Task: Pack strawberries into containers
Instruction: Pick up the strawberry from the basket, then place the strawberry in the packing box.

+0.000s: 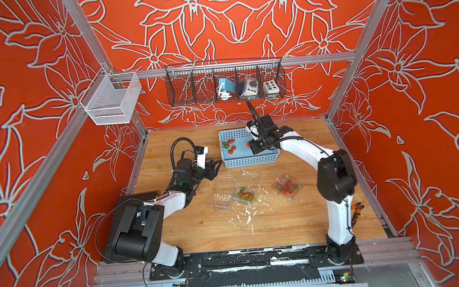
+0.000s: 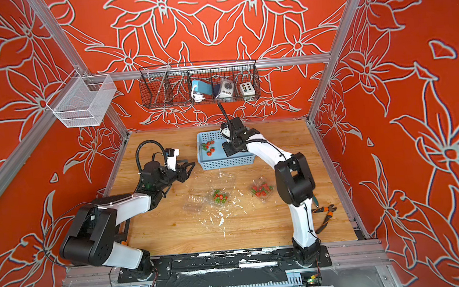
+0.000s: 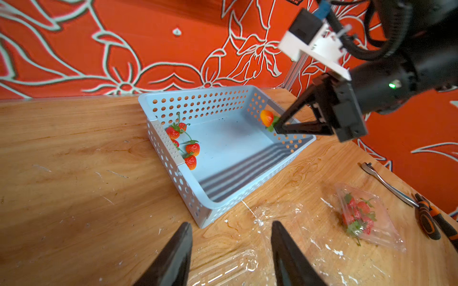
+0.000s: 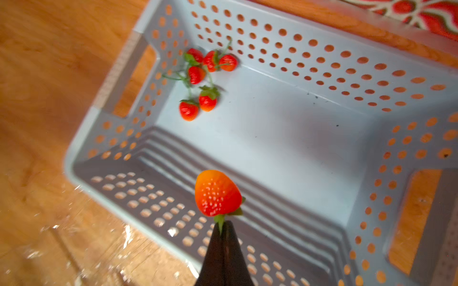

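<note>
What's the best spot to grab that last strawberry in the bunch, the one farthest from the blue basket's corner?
By its green cap, from straight above. The strawberry lies on its side close to the basket wall, which blocks sideways reach, and the cap looks thin enough to pinch.

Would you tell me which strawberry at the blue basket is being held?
The lone strawberry pinched by its leafy cap in the right gripper; the other strawberries lie clustered on the blue basket floor by the opposite end.

Three clear containers [image 1: 221, 201], one blue basket [image 1: 252, 160] and two wire baskets [image 1: 182, 91] are recorded. Seven strawberries [image 4: 207, 101] are counted outside the containers.
</note>
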